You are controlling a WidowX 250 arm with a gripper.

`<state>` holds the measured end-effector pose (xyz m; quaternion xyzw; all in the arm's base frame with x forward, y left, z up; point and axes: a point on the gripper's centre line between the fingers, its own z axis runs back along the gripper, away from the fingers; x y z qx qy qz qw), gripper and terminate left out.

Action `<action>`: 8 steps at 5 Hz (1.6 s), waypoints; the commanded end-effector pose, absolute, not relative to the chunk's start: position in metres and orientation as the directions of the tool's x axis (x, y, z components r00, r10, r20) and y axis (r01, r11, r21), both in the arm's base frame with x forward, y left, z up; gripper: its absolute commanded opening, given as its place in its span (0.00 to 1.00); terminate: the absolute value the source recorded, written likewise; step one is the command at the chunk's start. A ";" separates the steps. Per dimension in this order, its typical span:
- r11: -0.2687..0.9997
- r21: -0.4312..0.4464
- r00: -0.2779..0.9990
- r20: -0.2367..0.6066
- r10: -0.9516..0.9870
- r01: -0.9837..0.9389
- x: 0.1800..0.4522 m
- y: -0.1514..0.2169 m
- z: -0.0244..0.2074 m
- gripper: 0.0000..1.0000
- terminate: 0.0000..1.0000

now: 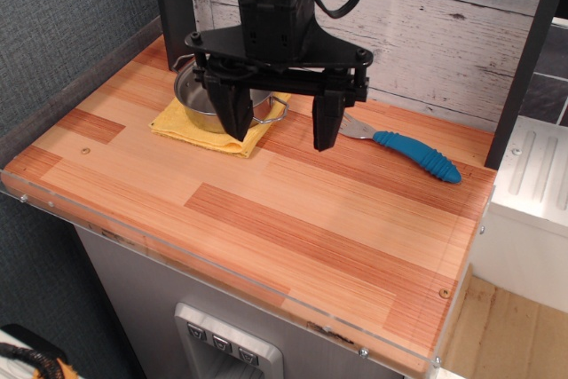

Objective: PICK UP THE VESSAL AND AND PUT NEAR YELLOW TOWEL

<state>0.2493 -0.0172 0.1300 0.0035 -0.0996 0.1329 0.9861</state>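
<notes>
The vessal [197,97] is a small shiny steel pot with a wire loop handle. It sits on the yellow towel [191,130] at the back left of the wooden table, partly hidden behind my gripper. My gripper [281,129] hangs over the table just right of the pot. Its two black fingers are spread apart and hold nothing. The left finger [232,113] is in front of the pot's right rim and over the towel's right corner. The right finger [326,123] is over bare wood.
A fork with a blue handle [417,155] lies at the back right, just right of my right finger. A white plank wall stands behind the table [293,219]. A black post is at the back left and a dark bar at the right edge.
</notes>
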 end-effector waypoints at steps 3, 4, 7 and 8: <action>0.746 -0.084 0.727 0.179 0.663 -0.660 0.268 0.028 0.111 1.00 0.00; 0.618 -0.140 0.594 0.182 0.784 -0.773 0.278 0.056 0.096 1.00 0.00; 0.330 -0.225 0.281 0.223 0.933 -0.917 0.312 0.115 0.086 1.00 0.00; 0.311 -0.184 0.274 0.201 0.940 -0.932 0.323 0.127 0.072 1.00 0.00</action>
